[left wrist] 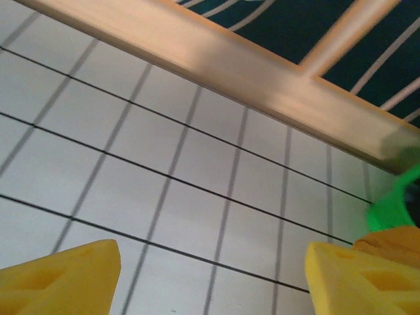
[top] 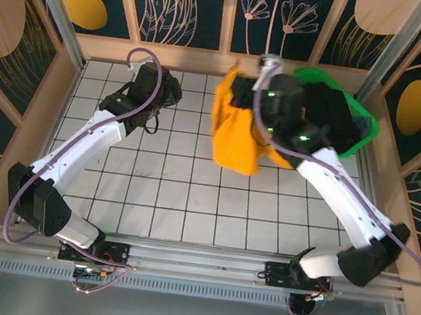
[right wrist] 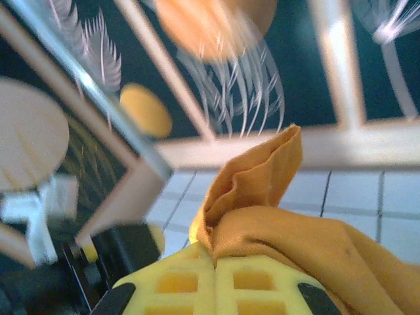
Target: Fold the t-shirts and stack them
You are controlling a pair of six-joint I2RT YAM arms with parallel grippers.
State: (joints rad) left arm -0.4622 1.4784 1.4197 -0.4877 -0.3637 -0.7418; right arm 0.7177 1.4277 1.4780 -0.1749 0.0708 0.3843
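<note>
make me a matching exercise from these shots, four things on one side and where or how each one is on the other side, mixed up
Things
1. orange shirt
2. green bin
3. left gripper
4. right gripper

Place or state
a. open above the bare table, holding nothing
b. shut on bunched cloth
c. at the far right corner, with dark clothes inside
d. pinched at a bunched edge and lifted

Pairs: 1-d, 2-c, 3-a, 4-b
</note>
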